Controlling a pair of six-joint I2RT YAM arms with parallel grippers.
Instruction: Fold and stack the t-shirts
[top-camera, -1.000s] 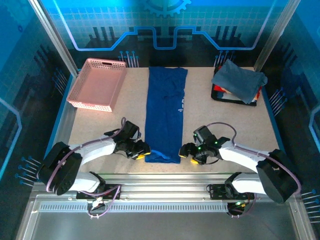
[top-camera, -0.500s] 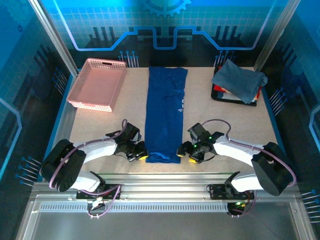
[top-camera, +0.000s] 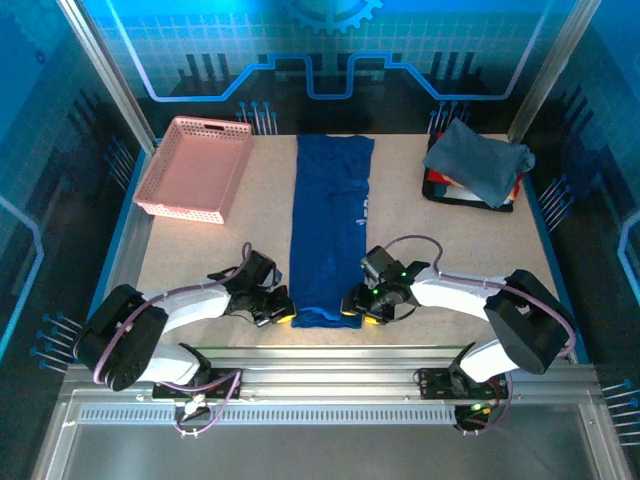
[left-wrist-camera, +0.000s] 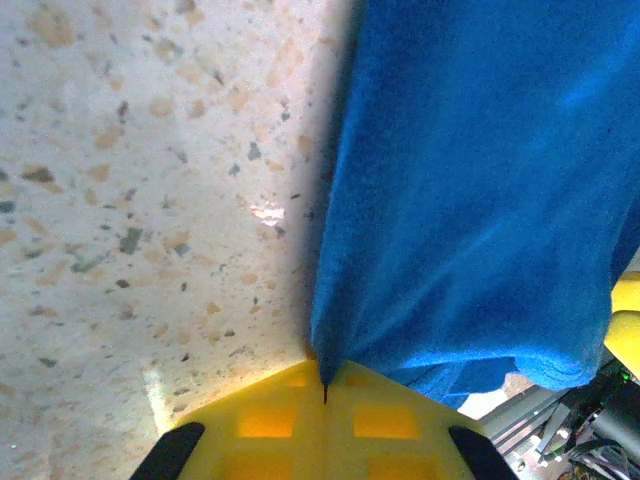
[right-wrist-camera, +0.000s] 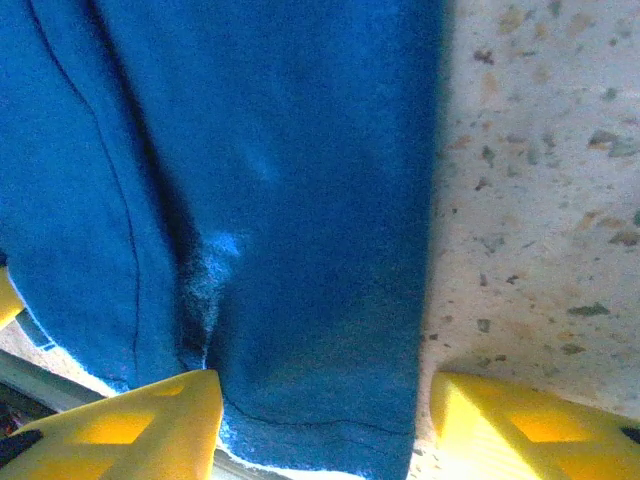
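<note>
Left wrist, blue t-shirt (left-wrist-camera: 470, 180), near corner pinched in closed left gripper (left-wrist-camera: 323, 385)

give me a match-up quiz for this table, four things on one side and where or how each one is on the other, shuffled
1 blue t-shirt
2 grey t-shirt
3 pink basket
4 left gripper

a at the far left corner
b pinched shut on the blue t-shirt's near corner
c in a heap at the far right corner
d laid out long down the middle

Pairs: 1-d, 2-c, 3-a, 4-b
</note>
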